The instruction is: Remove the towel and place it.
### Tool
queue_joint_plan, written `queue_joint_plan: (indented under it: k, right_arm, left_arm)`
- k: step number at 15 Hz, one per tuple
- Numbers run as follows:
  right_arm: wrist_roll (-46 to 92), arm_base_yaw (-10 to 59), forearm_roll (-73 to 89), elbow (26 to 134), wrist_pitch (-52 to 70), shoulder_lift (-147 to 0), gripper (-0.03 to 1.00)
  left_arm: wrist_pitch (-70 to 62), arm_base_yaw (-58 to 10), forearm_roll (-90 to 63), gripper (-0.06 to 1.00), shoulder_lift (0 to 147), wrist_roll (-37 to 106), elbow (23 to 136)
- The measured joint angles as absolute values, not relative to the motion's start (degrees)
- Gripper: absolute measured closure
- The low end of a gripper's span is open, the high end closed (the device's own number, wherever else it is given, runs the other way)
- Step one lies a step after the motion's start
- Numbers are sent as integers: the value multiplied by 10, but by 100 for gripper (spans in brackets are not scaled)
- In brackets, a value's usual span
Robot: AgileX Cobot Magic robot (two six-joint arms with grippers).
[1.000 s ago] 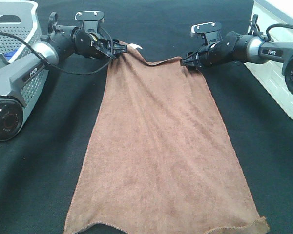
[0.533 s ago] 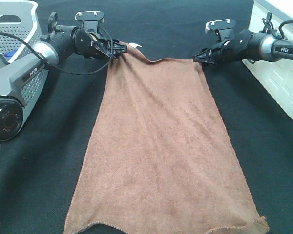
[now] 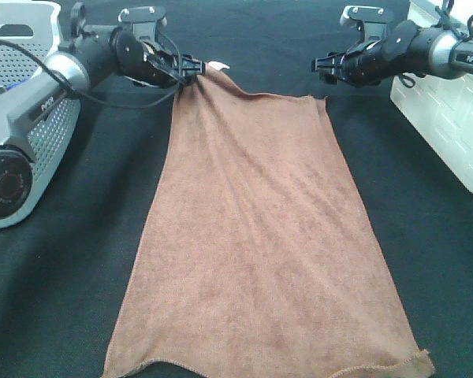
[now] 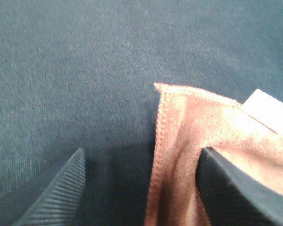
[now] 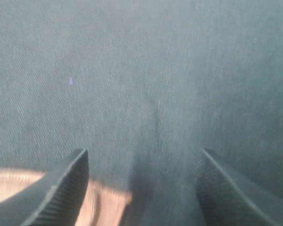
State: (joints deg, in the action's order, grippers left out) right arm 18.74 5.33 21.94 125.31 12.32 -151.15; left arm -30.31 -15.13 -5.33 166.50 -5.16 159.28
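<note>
From above, the towel (image 3: 256, 244) lies flat on the black cloth (image 3: 55, 299), its far left corner bunched at my left gripper (image 3: 191, 66). My left wrist camera shows those jaws apart with the corner loose between them and the white tag outside, to the right. My right gripper (image 3: 318, 63) hangs spread and empty, just beyond the other corner.

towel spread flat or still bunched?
Mostly spread: the towel lies open in one layer on the black table; only its far corner by the left claw is rucked.
</note>
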Motion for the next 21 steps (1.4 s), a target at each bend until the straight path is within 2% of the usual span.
queue_joint_plan:
  k: [4,8,11,14,17,19,21]
  right_arm:
    - [187,53,222,1253,169,-1511,33]
    - [186,53,239,1253,270,-1487,33]
    - [179,53,258,1253,321,-1466,33]
    - [174,53,278,1253,358,-1461,33]
    - [173,53,278,1253,396,-1460,33]
    - [173,53,272,1253,421,-1445,31]
    - [172,53,251,1253,448,-1405,24]
  left_arm:
    - [-313,-150,-53,11,1659,-92,1593]
    - [-402,-130,-72,9,1659,-219,1593]
    - [-402,-109,-153,9,1659,-231,1593]
    - [-387,-105,-264,9,1659,-193,1593]
    - [-379,-105,-343,9,1659,-64,1615]
    - [-415,-105,-351,9,1658,16,1658]
    - [-486,-105,-299,9,1654,34,1694]
